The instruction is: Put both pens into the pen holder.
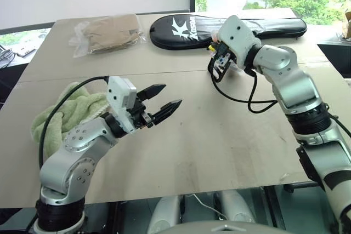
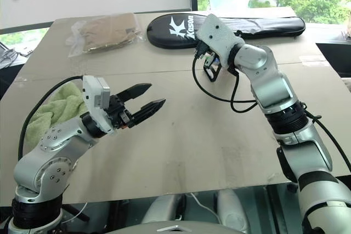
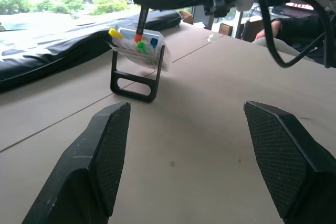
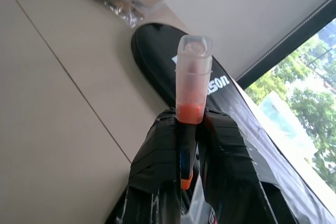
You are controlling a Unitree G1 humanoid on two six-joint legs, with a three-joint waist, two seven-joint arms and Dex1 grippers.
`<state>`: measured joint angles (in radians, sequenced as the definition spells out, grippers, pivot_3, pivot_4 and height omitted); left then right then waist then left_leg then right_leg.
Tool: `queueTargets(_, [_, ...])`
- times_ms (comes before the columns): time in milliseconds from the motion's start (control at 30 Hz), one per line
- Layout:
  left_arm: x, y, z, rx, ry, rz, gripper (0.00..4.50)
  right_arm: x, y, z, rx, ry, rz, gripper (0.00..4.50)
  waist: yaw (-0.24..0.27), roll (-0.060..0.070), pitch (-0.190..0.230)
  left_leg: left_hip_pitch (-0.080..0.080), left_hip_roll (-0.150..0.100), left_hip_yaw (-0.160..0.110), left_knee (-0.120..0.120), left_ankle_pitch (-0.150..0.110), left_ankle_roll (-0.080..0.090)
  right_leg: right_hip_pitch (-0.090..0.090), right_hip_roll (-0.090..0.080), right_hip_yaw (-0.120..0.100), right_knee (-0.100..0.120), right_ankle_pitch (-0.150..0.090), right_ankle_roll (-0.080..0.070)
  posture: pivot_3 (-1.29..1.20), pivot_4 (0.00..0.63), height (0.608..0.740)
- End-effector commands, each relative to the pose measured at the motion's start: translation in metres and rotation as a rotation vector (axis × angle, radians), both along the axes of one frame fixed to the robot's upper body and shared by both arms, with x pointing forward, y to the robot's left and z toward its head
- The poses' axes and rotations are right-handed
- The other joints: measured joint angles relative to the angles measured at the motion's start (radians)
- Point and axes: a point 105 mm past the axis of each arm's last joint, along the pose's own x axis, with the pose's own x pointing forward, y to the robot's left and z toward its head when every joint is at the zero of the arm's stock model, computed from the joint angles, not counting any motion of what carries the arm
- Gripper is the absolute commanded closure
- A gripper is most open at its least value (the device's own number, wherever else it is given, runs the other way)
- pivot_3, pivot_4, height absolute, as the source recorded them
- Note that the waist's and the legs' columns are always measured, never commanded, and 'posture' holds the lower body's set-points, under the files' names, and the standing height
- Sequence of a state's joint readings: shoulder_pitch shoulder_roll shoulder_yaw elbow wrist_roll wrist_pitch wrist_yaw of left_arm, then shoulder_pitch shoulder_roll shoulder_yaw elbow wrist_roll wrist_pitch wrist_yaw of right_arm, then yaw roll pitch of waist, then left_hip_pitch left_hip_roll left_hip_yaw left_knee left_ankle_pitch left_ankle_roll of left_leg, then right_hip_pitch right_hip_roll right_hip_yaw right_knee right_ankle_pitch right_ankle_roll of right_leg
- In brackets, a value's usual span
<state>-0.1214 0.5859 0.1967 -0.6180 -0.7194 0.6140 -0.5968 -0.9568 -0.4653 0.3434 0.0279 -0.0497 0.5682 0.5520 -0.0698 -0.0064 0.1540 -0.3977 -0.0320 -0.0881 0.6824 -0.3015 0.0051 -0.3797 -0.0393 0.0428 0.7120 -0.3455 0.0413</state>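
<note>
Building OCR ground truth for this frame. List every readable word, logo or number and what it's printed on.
"K" logo, large and white, then a word beginning "Ka", rest not legible: on the black racket case.
"...son": tail of that same white word, seen in the right wrist view past the orange pen; its start is hidden.
Pen barrels, pen holder, plastic-wrapped package: no readable print.
</note>
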Motion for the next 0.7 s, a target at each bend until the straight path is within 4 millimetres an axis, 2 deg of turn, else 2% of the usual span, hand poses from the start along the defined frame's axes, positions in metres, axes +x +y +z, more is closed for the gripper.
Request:
queueTargets(33, [-0.004, -0.001, 0.012, 0.002, -0.051, -0.007, 0.95, 0.001, 0.005, 0.009, -0.051, -0.038, 0.023, 3.95, 0.000, 0.000, 0.000, 0.000, 0.000, 0.000, 0.000, 0.000, 0.000, 0.000, 0.000, 0.000, 0.000, 0.000, 0.000, 0.00, 0.150, 0.740])
queueTargets(67, [-0.004, -0.001, 0.012, 0.002, -0.051, -0.005, 0.95, 0.002, 0.004, 0.008, -0.066, -0.035, 0.026, 3.33, 0.001, 0.000, 0.000, 0.000, 0.000, 0.000, 0.000, 0.000, 0.000, 0.000, 0.000, 0.000, 0.000, 0.000, 0.000, 0.00, 0.150, 0.740])
queueTargets(100, [-0.004, -0.001, 0.011, 0.002, -0.050, -0.003, 0.95, 0.002, 0.004, 0.008, -0.074, -0.035, 0.028, 3.14, 0.001, 0.000, 0.000, 0.000, 0.000, 0.000, 0.000, 0.000, 0.000, 0.000, 0.000, 0.000, 0.000, 0.000, 0.000, 0.00, 0.150, 0.740])
queueTargets(233, [-0.003, 0.001, 0.008, -0.004, -0.029, 0.013, 0.95, -0.001, 0.003, 0.015, -0.023, -0.046, 0.028, 1.63, 0.001, 0.000, 0.000, 0.000, 0.000, 0.000, 0.000, 0.000, 0.000, 0.000, 0.000, 0.000, 0.000, 0.000, 0.000, 0.00, 0.150, 0.740])
queueTargets(333, [0.003, 0.007, 0.002, -0.008, -0.010, 0.094, 0.95, -0.015, 0.002, 0.025, 0.097, -0.024, 0.090, 0.25, 0.002, 0.000, 0.000, 0.000, 0.000, 0.000, 0.000, 0.000, 0.000, 0.000, 0.000, 0.000, 0.000, 0.000, 0.000, 0.00, 0.150, 0.740])
queueTargets(400, [0.003, 0.013, -0.005, -0.010, 0.021, 0.134, 0.95, -0.040, 0.004, 0.028, 0.234, 0.057, 0.223, 0.25, 0.003, 0.000, 0.000, 0.000, 0.000, -0.001, 0.000, 0.000, 0.000, 0.000, 0.000, 0.000, 0.000, 0.000, 0.000, 0.00, 0.150, 0.740])
queueTargets(500, [0.002, 0.025, -0.021, 0.031, 0.073, 0.217, 0.95, -0.075, -0.009, 0.017, 0.307, 0.161, 0.340, 0.25, 0.008, 0.000, 0.000, -0.001, 0.000, -0.003, -0.001, 0.000, 0.000, 0.002, 0.000, 0.000, -0.002, 0.000, 0.000, 0.00, 0.150, 0.740])
queueTargets(533, [0.000, 0.030, -0.025, 0.032, 0.088, 0.244, 0.95, -0.084, -0.017, 0.008, 0.333, 0.211, 0.345, 0.25, 0.011, 0.000, 0.000, -0.001, 0.000, -0.003, -0.001, 0.000, 0.000, 0.002, -0.001, 0.000, -0.002, 0.000, 0.000, 0.00, 0.150, 0.740])
queueTargets(600, [-0.009, 0.042, -0.035, 0.026, 0.122, 0.302, 0.95, -0.102, -0.047, -0.027, 0.310, 0.290, 0.280, 0.25, 0.022, -0.001, 0.000, -0.001, 0.000, -0.003, -0.001, 0.000, 0.000, 0.002, -0.001, 0.000, -0.003, 0.000, 0.000, 0.00, 0.150, 0.740])
queueTargets(700, [-0.018, 0.055, -0.042, 0.005, 0.156, 0.367, 0.95, -0.117, -0.080, -0.066, 0.256, 0.357, 0.138, 0.25, 0.038, -0.001, 0.000, -0.001, 0.000, -0.004, -0.003, 0.000, 0.000, 0.003, -0.002, -0.001, -0.007, 0.000, 0.000, 0.00, 0.150, 0.740])
